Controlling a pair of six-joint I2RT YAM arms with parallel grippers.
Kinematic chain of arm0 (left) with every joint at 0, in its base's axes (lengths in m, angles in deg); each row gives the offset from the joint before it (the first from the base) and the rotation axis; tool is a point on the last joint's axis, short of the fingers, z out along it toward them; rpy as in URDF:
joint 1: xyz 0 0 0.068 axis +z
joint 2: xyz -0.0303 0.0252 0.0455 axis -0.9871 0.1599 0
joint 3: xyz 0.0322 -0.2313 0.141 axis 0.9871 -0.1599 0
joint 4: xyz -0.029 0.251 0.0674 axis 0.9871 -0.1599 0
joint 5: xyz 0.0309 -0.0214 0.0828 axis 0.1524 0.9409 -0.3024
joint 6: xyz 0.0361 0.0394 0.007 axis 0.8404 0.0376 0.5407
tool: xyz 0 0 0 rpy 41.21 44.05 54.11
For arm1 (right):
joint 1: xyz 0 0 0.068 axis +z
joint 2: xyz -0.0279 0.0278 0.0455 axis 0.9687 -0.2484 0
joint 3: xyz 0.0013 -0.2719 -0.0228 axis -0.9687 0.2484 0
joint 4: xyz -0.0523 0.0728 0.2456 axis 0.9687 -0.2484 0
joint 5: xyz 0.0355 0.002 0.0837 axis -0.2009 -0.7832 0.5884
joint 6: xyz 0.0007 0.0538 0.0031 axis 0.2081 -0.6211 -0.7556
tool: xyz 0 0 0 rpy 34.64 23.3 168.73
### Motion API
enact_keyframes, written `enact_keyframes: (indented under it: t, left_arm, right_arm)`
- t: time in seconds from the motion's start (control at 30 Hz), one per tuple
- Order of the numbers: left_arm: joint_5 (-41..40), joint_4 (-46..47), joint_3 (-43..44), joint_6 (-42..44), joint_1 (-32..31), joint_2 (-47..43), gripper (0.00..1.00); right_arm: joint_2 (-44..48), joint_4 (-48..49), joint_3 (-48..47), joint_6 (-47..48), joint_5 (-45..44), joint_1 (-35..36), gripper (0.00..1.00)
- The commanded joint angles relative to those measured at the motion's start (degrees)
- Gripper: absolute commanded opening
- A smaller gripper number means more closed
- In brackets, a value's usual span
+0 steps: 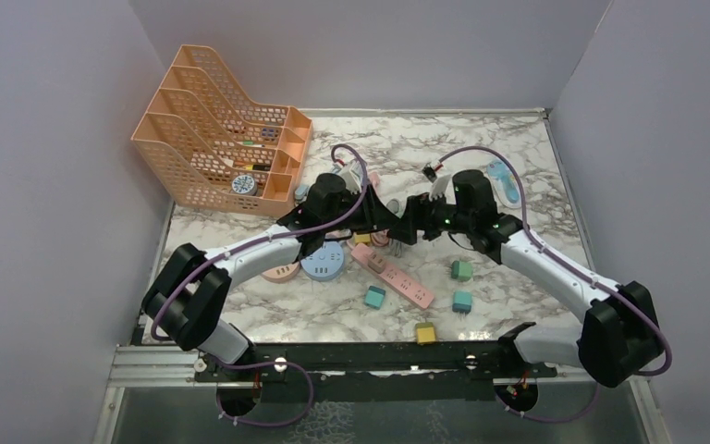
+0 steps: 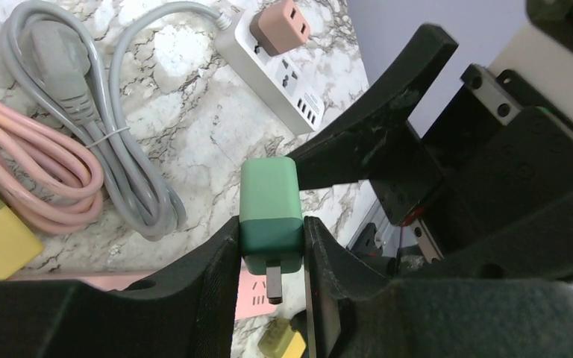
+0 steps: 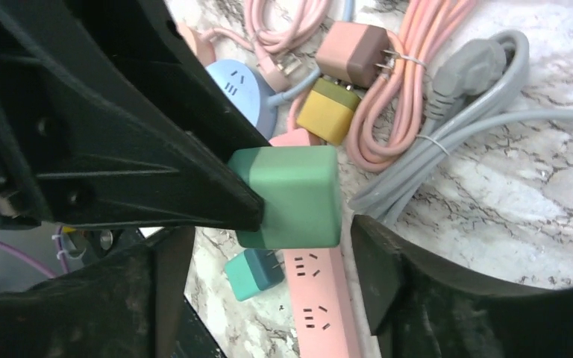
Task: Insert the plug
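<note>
We list, at the middle of the marble tabletop [image 1: 397, 139]: one green plug [image 2: 271, 205], two-tone, paler at the top and darker at the base, with a metal prong [image 2: 274, 281] sticking out of the dark end. Left jaws: clenched on the plug, one finger [image 2: 213, 261] pressed to each side of its dark base, and we see it held off the tabletop. Right jaws: released, the two fingers [image 3: 377, 268] spread wide to either side of the plug and, as far as the right wrist view shows, touching neither face of it. Under the plug we note a pink strip [image 3: 321, 306], lying flat with its sockets facing up; a teal plug [image 3: 254, 272] sits just beside it. Also entered: a white strip [image 2: 272, 71] with a brown adapter [image 2: 283, 24] seated at its cable end; a bundled grey cable [image 2: 82, 104]; a coiled pink cable [image 2: 37, 160] next to that; a yellow plug [image 3: 328, 110] touching a brown plug [image 3: 354, 51]; a pale blue round socket [image 3: 239, 82]. Far left corner: one orange rack [image 1: 213, 129], well apart from both sets of jaws.
</note>
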Motion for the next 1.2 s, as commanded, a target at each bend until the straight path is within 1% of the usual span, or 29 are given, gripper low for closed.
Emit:
enact_keyframes:
  t: [0.0, 0.1, 0.13, 0.23, 0.27, 0.3, 0.4, 0.47, 0.57, 0.73, 0.8, 0.87, 0.97, 1.03, 1.17]
  left_arm:
    - [5.8, 2.0, -0.2, 4.2, 1.0, -2.2, 0.1]
    - [8.4, 2.0, -0.3, 4.8, 3.1, -4.5, 0.08]
    - [9.6, 2.0, -0.3, 5.0, 3.9, -5.5, 0.08]
    - [13.5, 1.9, 0.2, 5.6, 5.8, -8.9, 0.08]
    - [15.0, 1.8, 0.6, 5.9, 6.1, -10.0, 0.08]
    - [16.6, 1.8, 0.9, 6.3, 6.4, -11.3, 0.08]
    - [20.3, 0.8, 2.3, 8.1, 6.5, -14.9, 0.08]
    - [22.5, 0.4, 3.8, 8.5, 6.5, -16.7, 0.08]
    - [25.6, -0.2, 6.6, 7.9, 6.5, -18.2, 0.08]
    - [28.7, -0.2, 9.5, 6.8, 6.5, -19.8, 0.08]
    - [29.6, -0.2, 10.2, 6.7, 6.5, -20.0, 0.08]
    - [30.1, -0.2, 10.6, 6.5, 6.5, -20.2, 0.08]
    - [30.8, -0.1, 11.1, 6.3, 6.5, -20.4, 0.08]
    - [31.0, 0.0, 11.2, 6.1, 6.5, -20.7, 0.08]
    - [31.5, 0.1, 11.3, 6.0, 6.5, -21.0, 0.09]
  right_arm:
    - [3.5, -1.2, -2.5, -0.1, 3.0, 0.2, 0.84]
    - [8.9, -0.9, -0.9, -1.1, 3.4, 0.2, 0.99]
    - [10.9, -0.7, -0.5, -1.7, 3.2, 0.2, 1.0]
    - [15.9, 0.1, 0.1, -5.8, 2.1, 0.2, 1.0]
    - [17.4, 0.1, -0.3, -8.9, 0.7, 0.2, 0.98]
    - [18.7, 0.5, -0.9, -12.2, -0.4, 0.2, 0.94]
    - [21.2, 5.9, -2.0, -20.9, 0.3, 0.2, 0.81]
    - [21.4, 8.9, -2.2, -24.7, 1.1, 0.2, 0.74]
    - [19.6, 8.5, -5.3, -24.2, 4.0, 0.2, 0.7]
    - [16.2, 8.2, -10.8, -20.8, 13.5, 0.2, 0.63]
    - [15.8, 12.3, -10.7, -21.7, 17.7, 0.2, 0.56]
    - [15.2, 17.7, -9.3, -24.0, 21.9, 0.2, 0.46]
    - [13.8, 20.9, -8.8, -25.8, 25.9, 0.2, 0.35]
    - [13.5, 21.6, -8.5, -26.0, 27.2, 0.2, 0.35]
    - [13.0, 21.3, -8.2, -25.8, 27.3, 0.2, 0.4]
